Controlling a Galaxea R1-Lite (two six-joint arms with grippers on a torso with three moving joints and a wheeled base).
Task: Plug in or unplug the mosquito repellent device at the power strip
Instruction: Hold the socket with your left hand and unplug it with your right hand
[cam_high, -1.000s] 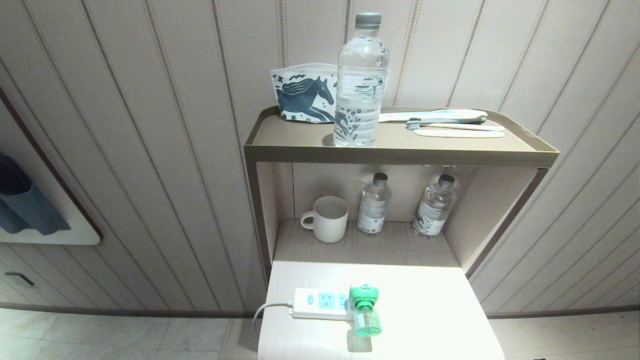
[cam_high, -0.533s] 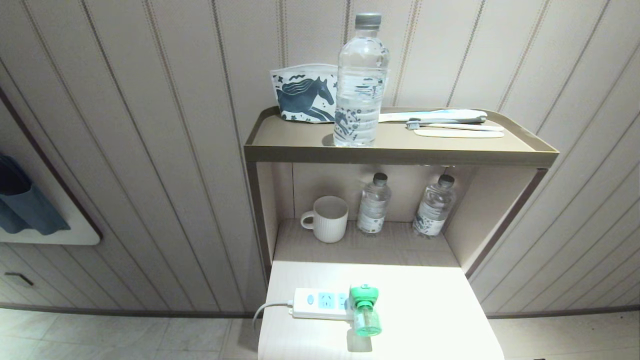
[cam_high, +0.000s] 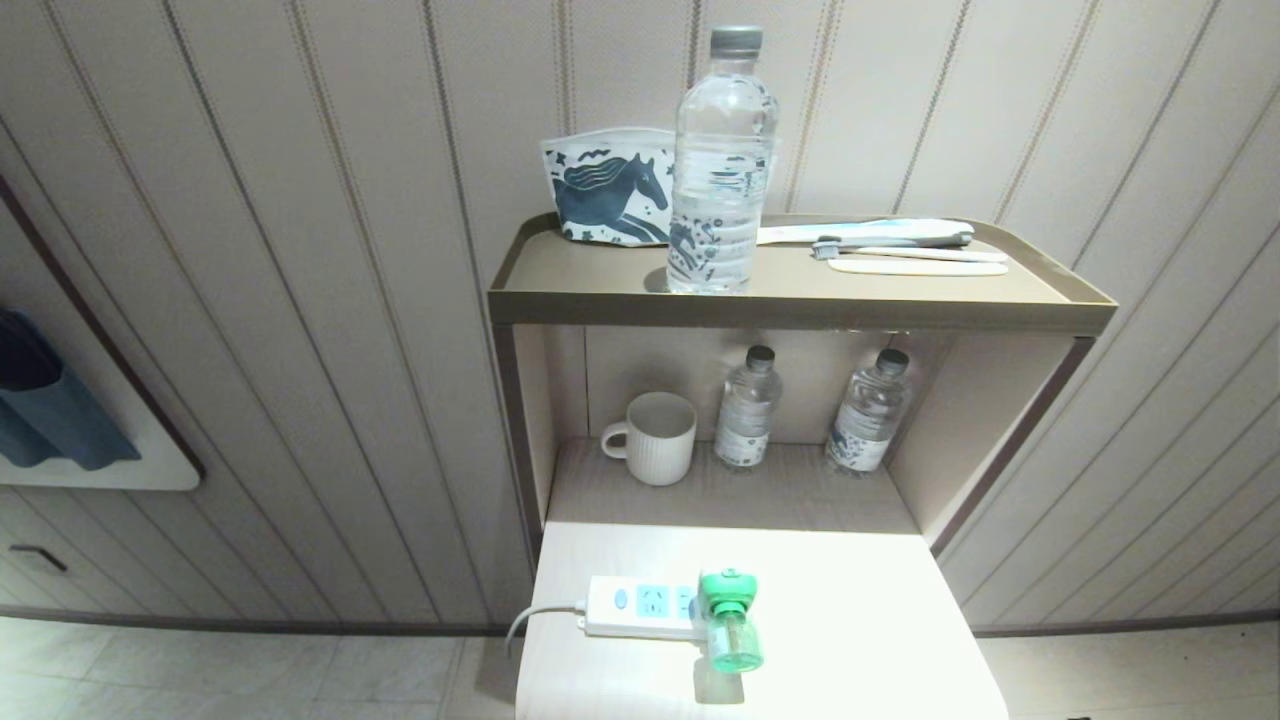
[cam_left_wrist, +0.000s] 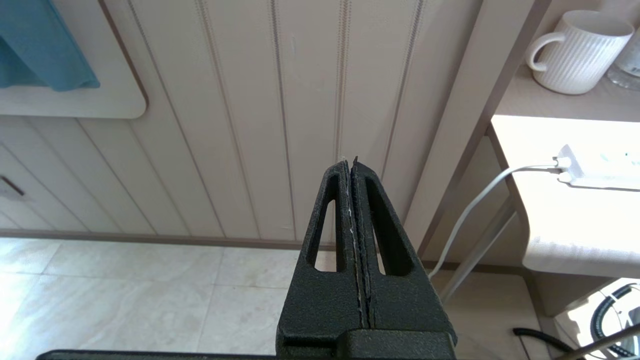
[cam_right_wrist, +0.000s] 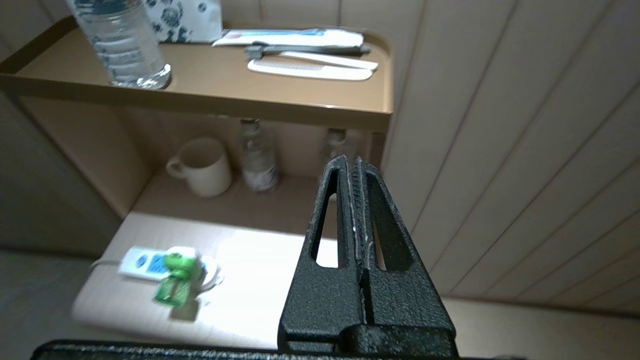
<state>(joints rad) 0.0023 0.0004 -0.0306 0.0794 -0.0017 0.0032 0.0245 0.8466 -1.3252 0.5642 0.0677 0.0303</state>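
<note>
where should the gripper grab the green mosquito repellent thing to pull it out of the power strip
Probably by the green-and-white head of the mosquito repellent device, coming from above with a finger on each side. The head sits in the power strip at its right end, so it is the firm part next to the socket; the translucent bottle only overhangs toward the table's near edge. The right gripper, now shut, must open first.
</note>
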